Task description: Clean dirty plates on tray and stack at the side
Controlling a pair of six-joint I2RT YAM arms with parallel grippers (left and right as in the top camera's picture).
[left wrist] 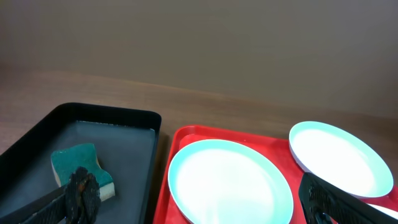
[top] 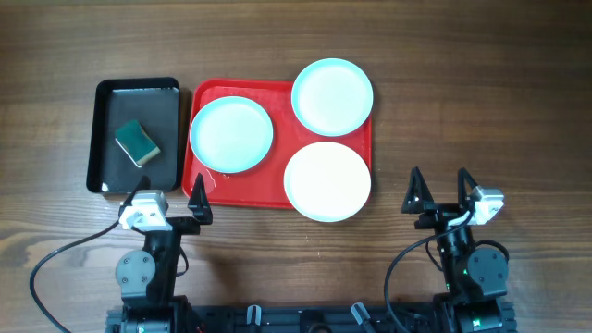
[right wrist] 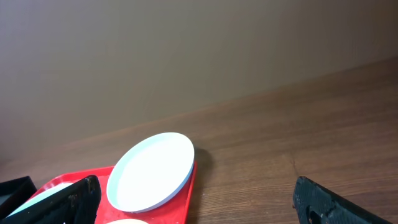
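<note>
Dark wood table carries the red tray with three plates, just ahead of my left gripper and ahead-left of the right gripper; both gape wide, empty. Left is nearer the sponge in the black tray. Plates look pale, aqua-rimmed, glossy; I see no dirt.

A large red rectangular plastic tray with rounded corners and a raised rim lies flat, its long sides running left to right. Three round shallow plates, pale mint-white with light aqua rims, rest on it face up, none stacked. The left plate sits close against the tray's left rim. The far right plate overhangs the far rim at the right corner. The near right plate reaches past the near rim, just beside the far one
</note>
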